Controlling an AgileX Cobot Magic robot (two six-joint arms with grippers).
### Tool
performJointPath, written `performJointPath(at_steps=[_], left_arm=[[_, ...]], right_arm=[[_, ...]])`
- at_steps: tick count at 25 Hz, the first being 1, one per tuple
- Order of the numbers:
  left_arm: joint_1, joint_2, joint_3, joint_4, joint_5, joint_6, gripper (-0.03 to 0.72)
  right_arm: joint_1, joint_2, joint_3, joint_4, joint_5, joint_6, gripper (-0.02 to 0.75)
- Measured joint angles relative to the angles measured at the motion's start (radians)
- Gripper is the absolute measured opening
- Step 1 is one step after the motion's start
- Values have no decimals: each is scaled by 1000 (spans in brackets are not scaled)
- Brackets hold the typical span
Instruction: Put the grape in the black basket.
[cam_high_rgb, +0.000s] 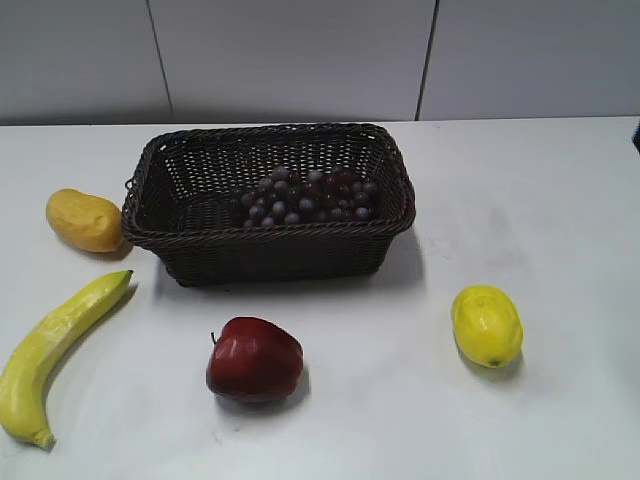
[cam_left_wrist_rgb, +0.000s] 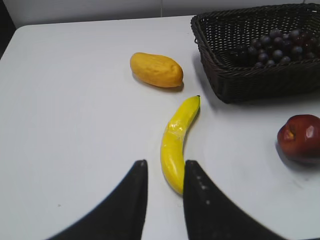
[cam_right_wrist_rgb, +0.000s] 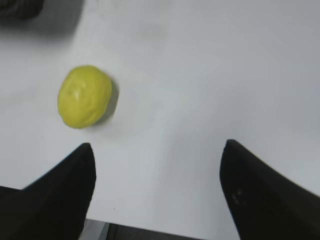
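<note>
Where grape (cam_high_rgb: 305, 196) lies, black basket (cam_high_rgb: 262, 252)

We see a black basket (cam_high_rgb: 268, 250) of woven wicker, rough and matt, with a braided rim. The grape (cam_high_rgb: 305, 197) bunch inside looks dull, some berries with a greyish bloom. At 6 o'clock from the basket, the apple (cam_high_rgb: 254, 359) is glossy and smooth. The banana (cam_left_wrist_rgb: 177, 141) shines lightly, the lemon (cam_right_wrist_rgb: 84, 96) looks finely dimpled, and the tabletop (cam_high_rgb: 560, 220) is smooth matt white.
</note>
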Motion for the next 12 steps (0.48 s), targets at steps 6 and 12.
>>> performJointPath(at_steps=[6, 12], left_arm=[[0, 0, 0, 0, 0, 1, 228], [0, 0, 0, 0, 0, 1, 228]], right_arm=[[-7, -260, 280, 15, -57, 83, 586], [-7, -573, 441, 26, -73, 150, 586]])
